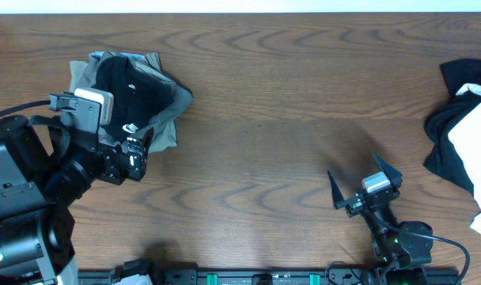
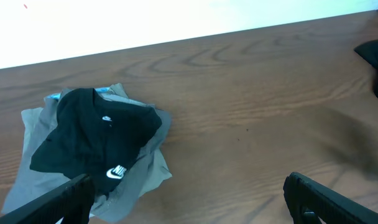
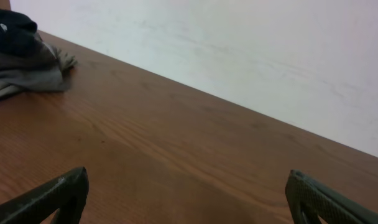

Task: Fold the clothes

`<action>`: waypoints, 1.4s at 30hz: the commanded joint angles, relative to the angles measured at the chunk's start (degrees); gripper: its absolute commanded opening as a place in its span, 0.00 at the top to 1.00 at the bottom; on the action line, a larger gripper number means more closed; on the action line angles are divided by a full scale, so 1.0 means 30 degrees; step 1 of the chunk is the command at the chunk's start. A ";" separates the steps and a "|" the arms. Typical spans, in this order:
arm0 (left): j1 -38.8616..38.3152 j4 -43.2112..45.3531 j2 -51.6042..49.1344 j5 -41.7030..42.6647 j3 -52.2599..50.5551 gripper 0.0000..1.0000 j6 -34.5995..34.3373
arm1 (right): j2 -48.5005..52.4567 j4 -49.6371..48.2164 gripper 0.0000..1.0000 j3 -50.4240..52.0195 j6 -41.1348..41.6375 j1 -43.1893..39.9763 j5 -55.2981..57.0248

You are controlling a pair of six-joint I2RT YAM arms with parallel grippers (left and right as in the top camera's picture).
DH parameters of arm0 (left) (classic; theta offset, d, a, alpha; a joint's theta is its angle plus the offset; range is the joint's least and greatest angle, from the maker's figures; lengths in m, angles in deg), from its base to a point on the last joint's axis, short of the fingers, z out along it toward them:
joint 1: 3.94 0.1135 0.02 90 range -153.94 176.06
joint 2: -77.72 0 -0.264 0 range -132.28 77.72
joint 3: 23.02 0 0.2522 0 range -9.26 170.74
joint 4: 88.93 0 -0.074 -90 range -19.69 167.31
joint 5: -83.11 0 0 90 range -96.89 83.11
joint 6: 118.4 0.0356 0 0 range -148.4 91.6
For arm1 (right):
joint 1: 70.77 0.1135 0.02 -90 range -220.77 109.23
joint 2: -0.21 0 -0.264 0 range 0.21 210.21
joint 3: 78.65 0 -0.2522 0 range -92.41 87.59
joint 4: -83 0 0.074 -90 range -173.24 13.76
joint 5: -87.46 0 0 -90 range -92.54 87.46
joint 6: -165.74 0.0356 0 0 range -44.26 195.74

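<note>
At right edge, clothes (image 1: 440,133) cut off

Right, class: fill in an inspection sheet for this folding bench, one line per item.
Surface: wooden table, brown grain.
Job's things: black T-shirt crumpled on grey garment, left side; black and white pile at right edge.
Clutter: nothing seen.
Grippers: left gripper open, empty, by the T-shirt; right gripper open, empty, over bare wood.
Cables: black cable by left arm; second cable at right base.
Surroundings: white wall behind the table.
</note>
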 commanded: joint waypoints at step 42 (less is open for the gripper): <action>-0.1668 1.6538 1.8192 -0.1435 -2.1813 0.02 0.0459 | -0.0066 0.0087 0.01 0.0029 -0.0117 0.0109 -0.0073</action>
